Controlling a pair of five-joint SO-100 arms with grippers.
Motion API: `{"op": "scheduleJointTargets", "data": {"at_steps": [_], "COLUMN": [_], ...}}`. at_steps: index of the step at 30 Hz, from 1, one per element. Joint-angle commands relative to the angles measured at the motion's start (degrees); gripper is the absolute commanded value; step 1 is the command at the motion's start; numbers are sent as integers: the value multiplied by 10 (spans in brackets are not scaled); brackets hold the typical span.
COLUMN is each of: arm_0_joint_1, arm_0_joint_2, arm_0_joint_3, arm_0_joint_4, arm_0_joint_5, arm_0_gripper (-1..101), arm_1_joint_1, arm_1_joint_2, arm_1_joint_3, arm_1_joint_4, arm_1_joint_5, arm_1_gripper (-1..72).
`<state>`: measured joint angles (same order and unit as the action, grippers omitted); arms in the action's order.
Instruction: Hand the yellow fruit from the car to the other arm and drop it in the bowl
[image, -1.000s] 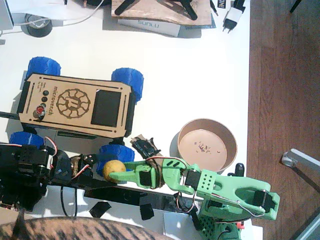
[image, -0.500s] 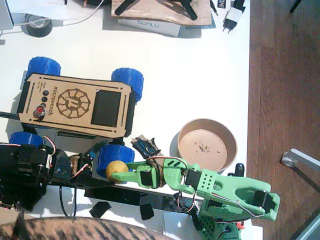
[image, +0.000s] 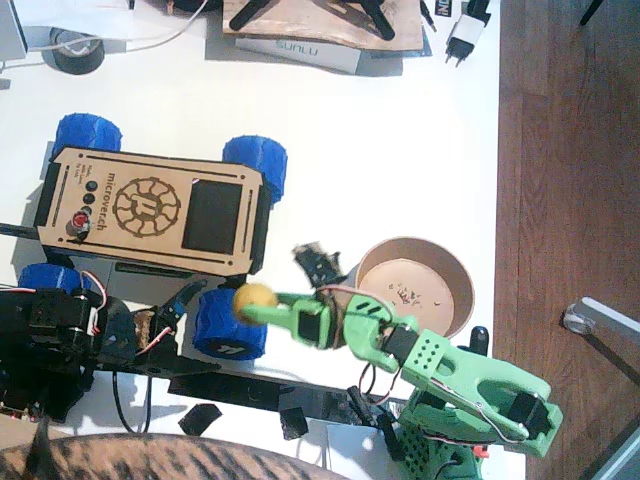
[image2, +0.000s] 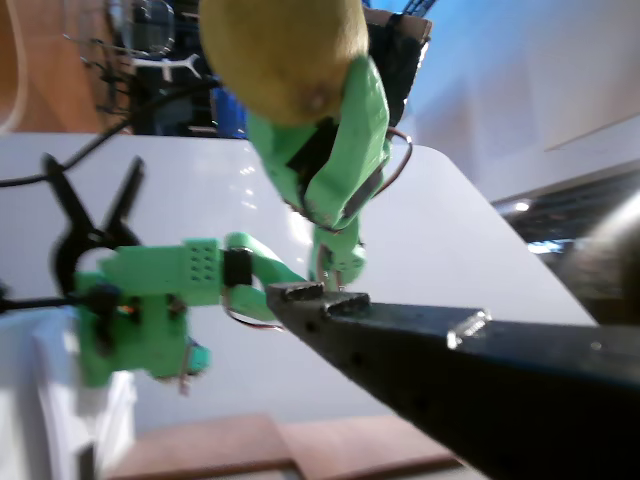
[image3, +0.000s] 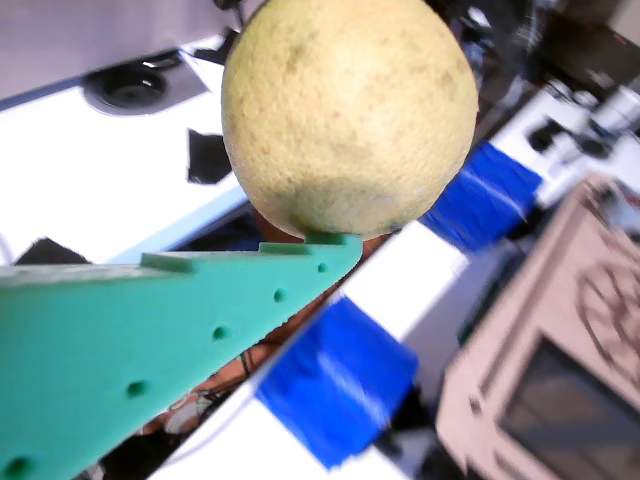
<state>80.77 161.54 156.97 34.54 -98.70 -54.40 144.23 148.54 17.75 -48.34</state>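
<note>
The yellow fruit (image: 256, 296) hangs above the table between the car (image: 140, 205) and the bowl (image: 410, 241), with the green right gripper (image: 250, 304) shut on it. In a wrist view the fruit (image3: 350, 110) fills the top, resting against a green finger (image3: 150, 330). The black left gripper (image: 176, 312) sits low at the left beside a blue wheel (image: 228, 335), open and apart from the fruit. In a wrist view its black jaw (image2: 450, 370) holds nothing, and the fruit (image2: 280, 50) shows above it in the green fingers (image2: 345, 150). The tan bowl holds only crumbs.
The table's right edge (image: 498, 200) drops to a wooden floor. A SUNLU box (image: 300, 50), a tape roll (image: 75, 50) and a plug (image: 465, 35) lie along the back. Black scraps (image: 200, 417) lie near the front edge. A black clamp (image2: 90, 215) grips the green arm's base.
The left gripper opened and let go of the fruit. The green gripper, shut on it, rose and swung away from the black jaws toward the bowl.
</note>
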Motion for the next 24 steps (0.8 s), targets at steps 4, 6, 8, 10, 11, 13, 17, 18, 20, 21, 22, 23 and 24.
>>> {"op": "scheduleJointTargets", "data": {"at_steps": [4, 6, 8, 10, 11, 13, 17, 18, 20, 21, 22, 23, 24], "arm_0_joint_1": [-73, -106, -142, -185, -208, -252, -328, -343, -374, -391, -411, -431, -450], "arm_0_joint_2": [16, 23, 19, 14, 14, 15, 15, 14, 11, 9, 8, 8, 8], "arm_0_joint_3": [-7, -7, -8, -8, -8, -8, -8, -8, -8, -8, -8, -8, -8], "arm_0_joint_4": [86, 131, 170, 226, 263, 338, 450, 463, 470, 470, 467, 462, 458], "arm_0_joint_5": [3, 3, 3, 3, 3, 4, 11, 23, 69, 99, 136, 175, 216], "arm_0_gripper": [590, 607, 606, 599, 594, 592, 582, 577, 535, 516, 485, 434, 415], "arm_1_joint_1": [50, 70, 92, 116, 127, 151, 200, 211, 231, 241, 251, 260, 269], "arm_1_joint_2": [29, 26, 24, 17, 11, 3, -10, -16, -25, -33, -42, -53, -63], "arm_1_joint_3": [-4, -9, -18, -22, -24, -25, -27, -28, -33, -37, -44, -54, -66], "arm_1_joint_4": [9, 18, 31, 32, 33, 33, 30, 28, 29, 30, 35, 46, 56], "arm_1_joint_5": [25, 42, 63, 83, 92, 108, 136, 143, 163, 173, 189, 206, 225], "arm_1_gripper": [-2, -2, -2, -2, -2, -2, -2, -2, -2, -2, -2, -2, -2]}}
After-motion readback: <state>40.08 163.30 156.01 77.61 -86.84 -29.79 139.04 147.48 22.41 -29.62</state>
